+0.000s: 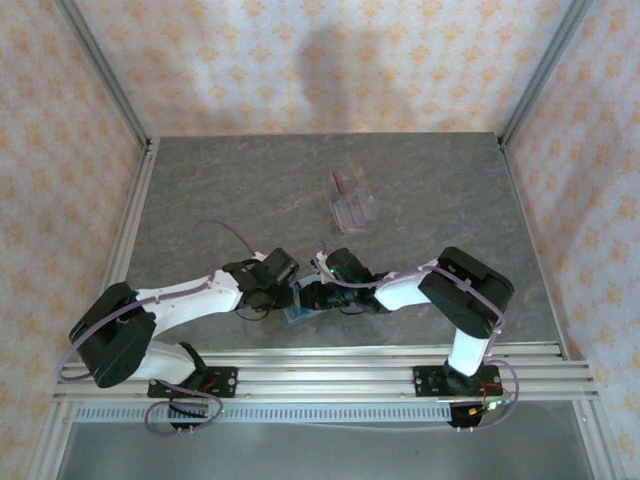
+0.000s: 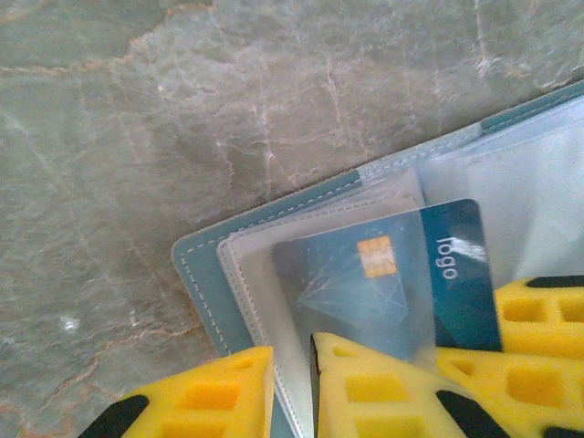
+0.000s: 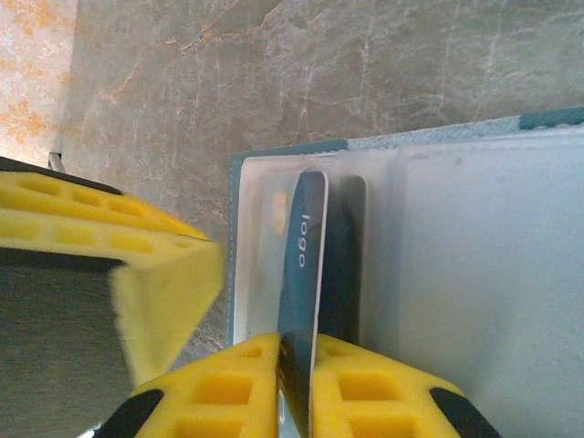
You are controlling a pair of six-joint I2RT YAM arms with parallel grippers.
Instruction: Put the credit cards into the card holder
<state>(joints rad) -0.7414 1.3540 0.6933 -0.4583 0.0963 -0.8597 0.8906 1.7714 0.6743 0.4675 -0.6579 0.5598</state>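
The table (image 1: 200, 200) is the biggest thing under me: a flat, matte grey slab veined like stone. Aluminium rails (image 1: 330, 362) and patterned wallpaper walls (image 1: 300, 60) fence it in. At about one o'clock from its middle stands a clear plastic stand (image 1: 352, 203), glassy and boxy. A reddish sliver shows in it, too small for me to name.

At six o'clock, by the near edge, my two claws meet over the card holder (image 2: 203, 274). It is teal and leather-like, with pale stitching round a rounded corner, and it lies open with clear, floppy sleeves (image 2: 251, 274) inside. From overhead my arms cover most of it, and both wrist views cut it off at the frame edges.

The blue credit card (image 2: 453, 274) is stiff and glossy, with a gold chip and the word "logo" in white. Its chip end looks hazy under a sleeve's film — partly in the pocket — while the logo end is bare.

My left claw (image 2: 290, 370) has its yellow, waffle-holed foam pads (image 2: 219, 397) drawn close on the holder's sleeve edge. My right claw (image 3: 297, 365) is slightly open around the card, which stands edge-on between its pads. How deep the far end sits, I can't tell.
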